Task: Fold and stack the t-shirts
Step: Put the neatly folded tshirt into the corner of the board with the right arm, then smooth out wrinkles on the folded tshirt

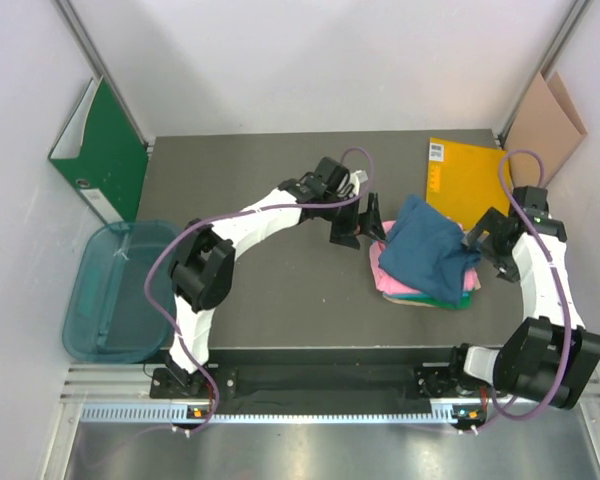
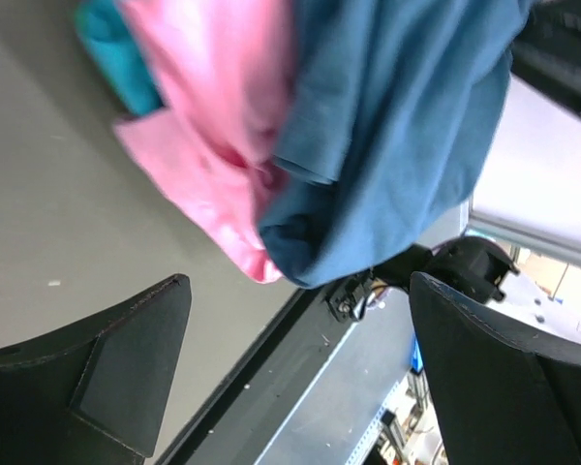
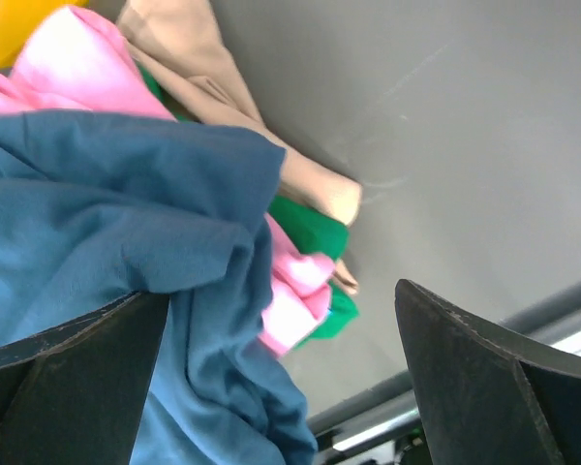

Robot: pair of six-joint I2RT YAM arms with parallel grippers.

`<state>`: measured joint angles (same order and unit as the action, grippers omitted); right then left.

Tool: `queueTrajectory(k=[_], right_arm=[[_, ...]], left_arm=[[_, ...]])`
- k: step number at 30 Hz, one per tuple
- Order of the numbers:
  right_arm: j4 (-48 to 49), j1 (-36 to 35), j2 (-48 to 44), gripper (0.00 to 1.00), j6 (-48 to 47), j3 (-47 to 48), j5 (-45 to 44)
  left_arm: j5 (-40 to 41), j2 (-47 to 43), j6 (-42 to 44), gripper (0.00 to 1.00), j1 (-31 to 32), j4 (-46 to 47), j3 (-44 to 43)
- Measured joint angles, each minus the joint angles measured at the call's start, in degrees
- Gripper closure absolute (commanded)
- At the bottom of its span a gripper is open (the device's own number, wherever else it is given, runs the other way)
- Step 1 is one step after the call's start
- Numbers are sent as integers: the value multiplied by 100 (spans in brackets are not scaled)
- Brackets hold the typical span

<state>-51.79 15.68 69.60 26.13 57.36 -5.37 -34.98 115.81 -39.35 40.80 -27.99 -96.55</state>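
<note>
1. Top external view: a dark blue cotton t-shirt (image 1: 425,245) lies loosely folded and rumpled on top of a pink cloth t-shirt (image 1: 388,268) and a teal-green cloth t-shirt (image 1: 450,298), right of centre on the dark grey bench (image 1: 280,290). The left jaws and right jaws flank the pile, both wide and empty. Stacking looks nearly done; squaring the top shirt seems to be what is left. A rigid green binder (image 1: 105,150), a teal plastic tub (image 1: 115,295), a flat yellow sheet (image 1: 465,175) and a brown cardboard sheet (image 1: 545,125) sit around the white-walled cell.
2. Left wrist view: the wide jaws hold nothing. Blue cloth overhangs the pink, with teal behind.
3. Right wrist view: the jaws are wide, nothing between them. A beige cloth (image 3: 203,68) shows within the pile beside the pink.
</note>
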Motion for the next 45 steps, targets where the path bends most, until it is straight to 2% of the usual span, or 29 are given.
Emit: queueTrajectory(k=[3,5,6,8,9,10,12,16,17,19,20,23,25,30,36,45], right_arm=[[271,175,140,0,-70,-42,435],[459,192,199,1,-107,-87,675],[544,199,221,8,-114,-116,767],[728,212,317,11,-153,-166,990],[820,216,380,14,-166,-190,1097],[863,219,442,17,-162,-195,1174],[997,221,584,31,-166,-227,1353],[1143,227,748,49,-173,-236,1631],[1189,232,763,58,-164,-238,1696],[1261,240,800,67,-181,-238,1803],[1290,245,822,73,-186,-238,1858],[1322,249,870,80,-203,-236,1939],[1322,251,870,79,-210,-234,1965],[1235,256,870,71,-262,-94,2068],[1158,258,870,64,-323,505,2365],[1276,258,1180,62,-505,852,2839]], left_arm=[[-57,7,-63,9,149,42,-13],[-92,9,-96,16,227,98,-39],[-120,9,-109,20,251,114,-59],[-131,22,-125,26,286,131,-83],[-146,39,-142,32,299,155,-107],[-151,66,-153,42,315,168,-131],[-168,157,-181,49,345,205,-195],[-177,396,-199,69,409,238,-291],[-188,450,-212,81,435,232,-302],[-212,544,-223,97,494,232,-317],[-221,588,-221,100,527,232,-330],[-234,682,-208,100,599,225,-358],[-225,684,-208,100,619,225,-358],[-201,680,-208,100,614,190,-363],[-96,442,-201,100,649,4,-363],[22,68,-203,100,1008,-37,-363]])
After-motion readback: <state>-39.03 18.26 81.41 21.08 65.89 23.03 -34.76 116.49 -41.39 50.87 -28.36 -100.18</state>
